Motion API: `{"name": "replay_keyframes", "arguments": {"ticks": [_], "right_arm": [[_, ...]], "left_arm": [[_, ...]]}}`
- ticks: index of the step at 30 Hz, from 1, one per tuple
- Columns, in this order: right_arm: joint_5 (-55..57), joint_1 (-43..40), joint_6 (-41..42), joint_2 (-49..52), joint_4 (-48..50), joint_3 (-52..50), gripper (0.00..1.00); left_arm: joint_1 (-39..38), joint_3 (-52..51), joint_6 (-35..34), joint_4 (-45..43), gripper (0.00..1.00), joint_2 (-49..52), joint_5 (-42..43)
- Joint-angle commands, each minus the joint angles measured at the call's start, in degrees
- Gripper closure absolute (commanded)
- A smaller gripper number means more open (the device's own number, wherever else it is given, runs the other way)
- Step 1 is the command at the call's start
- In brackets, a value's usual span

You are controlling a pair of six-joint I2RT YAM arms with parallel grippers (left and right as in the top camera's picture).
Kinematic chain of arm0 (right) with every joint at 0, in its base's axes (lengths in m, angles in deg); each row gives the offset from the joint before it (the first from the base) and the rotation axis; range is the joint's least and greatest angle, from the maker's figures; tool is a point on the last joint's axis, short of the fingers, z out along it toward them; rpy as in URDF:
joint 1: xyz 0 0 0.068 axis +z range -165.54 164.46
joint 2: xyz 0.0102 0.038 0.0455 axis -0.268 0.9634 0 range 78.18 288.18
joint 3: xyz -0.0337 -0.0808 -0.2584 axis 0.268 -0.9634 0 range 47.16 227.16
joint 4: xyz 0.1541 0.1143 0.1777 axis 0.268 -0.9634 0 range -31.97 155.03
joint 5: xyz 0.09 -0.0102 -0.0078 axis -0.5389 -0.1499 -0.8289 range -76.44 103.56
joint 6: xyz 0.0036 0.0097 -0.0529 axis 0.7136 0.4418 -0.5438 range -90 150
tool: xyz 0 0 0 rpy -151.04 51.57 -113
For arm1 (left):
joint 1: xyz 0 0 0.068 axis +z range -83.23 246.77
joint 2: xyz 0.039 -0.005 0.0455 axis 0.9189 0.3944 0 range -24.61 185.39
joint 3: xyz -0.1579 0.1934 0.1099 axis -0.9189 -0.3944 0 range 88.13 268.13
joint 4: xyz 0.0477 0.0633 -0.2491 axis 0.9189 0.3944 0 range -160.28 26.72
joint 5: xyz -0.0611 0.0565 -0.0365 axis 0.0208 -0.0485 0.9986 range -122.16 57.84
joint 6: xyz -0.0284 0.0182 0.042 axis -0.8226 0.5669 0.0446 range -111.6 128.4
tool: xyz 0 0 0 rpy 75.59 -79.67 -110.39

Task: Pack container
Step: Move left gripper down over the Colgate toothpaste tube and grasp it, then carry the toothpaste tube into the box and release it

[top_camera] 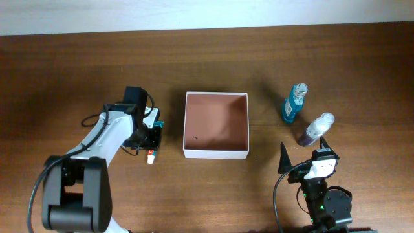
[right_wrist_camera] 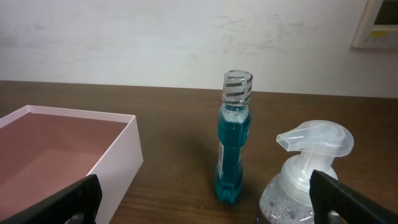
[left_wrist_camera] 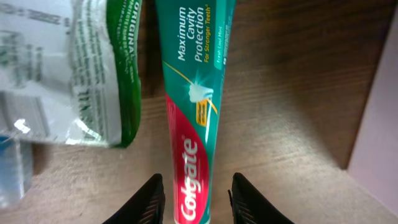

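Note:
The container (top_camera: 216, 153), a square shallow box with white walls and a pinkish inside, sits mid-table; its far right corner shows in the right wrist view (right_wrist_camera: 118, 155). A red and green Colgate toothpaste tube (left_wrist_camera: 189, 124) lies flat on the table left of the box (top_camera: 152, 144). My left gripper (left_wrist_camera: 194, 199) is down over the tube (top_camera: 153, 134). It is open, with a finger on each side of the tube and a small gap at both. My right gripper (right_wrist_camera: 205, 199) stands wide open at the front right (top_camera: 303, 152), empty.
A blue mouthwash bottle (top_camera: 294, 105) (right_wrist_camera: 233, 155) and a clear foam pump bottle (top_camera: 315, 129) (right_wrist_camera: 305, 180) stand right of the box, just ahead of my right gripper. A green and white packet (left_wrist_camera: 81, 68) lies left of the tube.

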Motion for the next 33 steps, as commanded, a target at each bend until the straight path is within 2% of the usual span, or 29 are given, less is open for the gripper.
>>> {"name": "replay_keyframes", "arguments": {"ticks": [1, 13, 15, 19, 21, 26, 33], "right_arm": [[-0.11, -0.48, -0.35, -0.44, -0.22, -0.46, 0.02], [-0.11, -0.48, -0.35, -0.44, -0.22, -0.46, 0.02], [-0.09, -0.48, -0.35, -0.44, -0.22, -0.46, 0.02], [-0.09, -0.48, -0.35, -0.44, -0.24, -0.46, 0.02], [-0.09, -0.48, -0.35, -0.44, -0.22, -0.46, 0.02], [-0.11, -0.48, -0.35, -0.44, -0.22, -0.46, 0.02], [-0.09, -0.48, -0.35, -0.44, -0.24, -0.46, 0.02]], "left_arm": [[0.02, -0.55, 0.02, -1.01, 0.64, 2.84, -1.14], [0.0, -0.55, 0.02, -1.75, 0.69, 5.18, -1.88], [0.0, -0.55, 0.02, -1.75, 0.72, 5.18, -1.88], [-0.26, -0.55, 0.0, -1.7, 0.87, 5.18, -1.79], [-0.46, -0.55, 0.0, -1.66, 0.91, 5.16, -1.64], [-0.5, 0.35, -0.9, -0.83, 0.95, 5.14, -1.42], [-0.52, 8.96, -1.11, 7.5, 0.99, 3.85, 1.66]]}}
